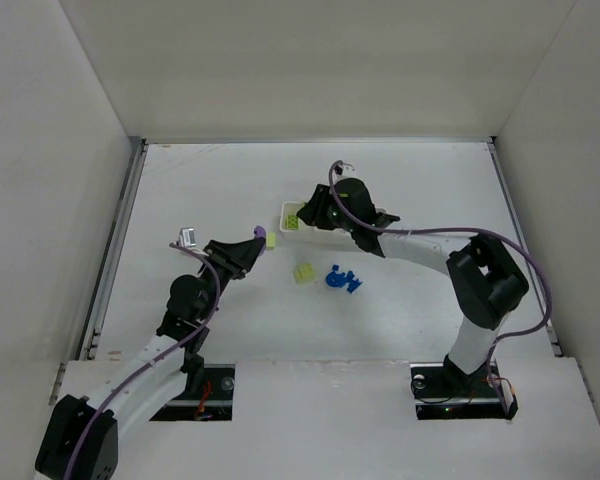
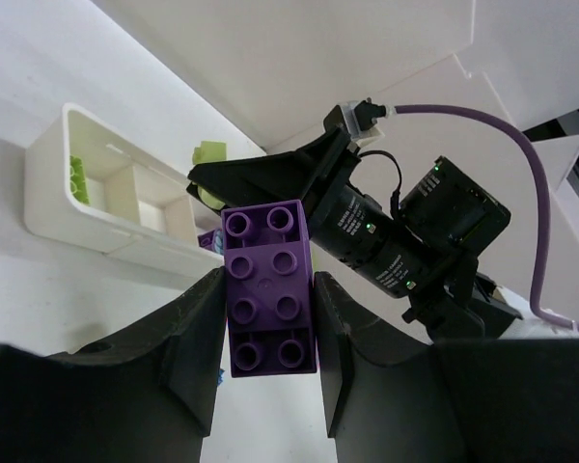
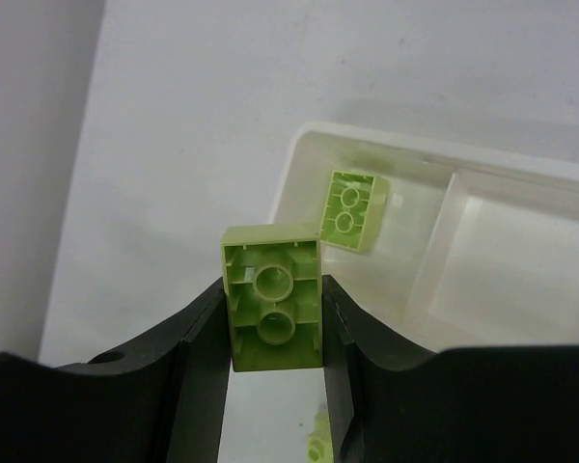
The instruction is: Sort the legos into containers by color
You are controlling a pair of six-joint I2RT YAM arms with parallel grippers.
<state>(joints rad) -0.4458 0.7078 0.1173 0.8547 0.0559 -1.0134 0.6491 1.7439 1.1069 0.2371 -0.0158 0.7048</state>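
My left gripper (image 2: 268, 301) is shut on a purple lego (image 2: 270, 289), studs toward the camera, held above the table left of the white tray (image 1: 286, 211). My right gripper (image 3: 275, 307) is shut on a lime-green lego (image 3: 272, 309), its hollow underside showing, just off the tray's (image 3: 299, 154) left end compartment. One lime lego (image 3: 352, 207) lies tilted in that compartment. On the table there are a lime lego (image 1: 304, 272), a cluster of blue legos (image 1: 342, 279), and a small lime lego (image 1: 271, 240) beside my left gripper (image 1: 257, 237).
White walls enclose the table on the left, back and right. The tray's (image 2: 48, 164) other compartments are partly hidden under my right arm (image 1: 380, 235). A purple cable (image 1: 480, 235) loops along that arm.
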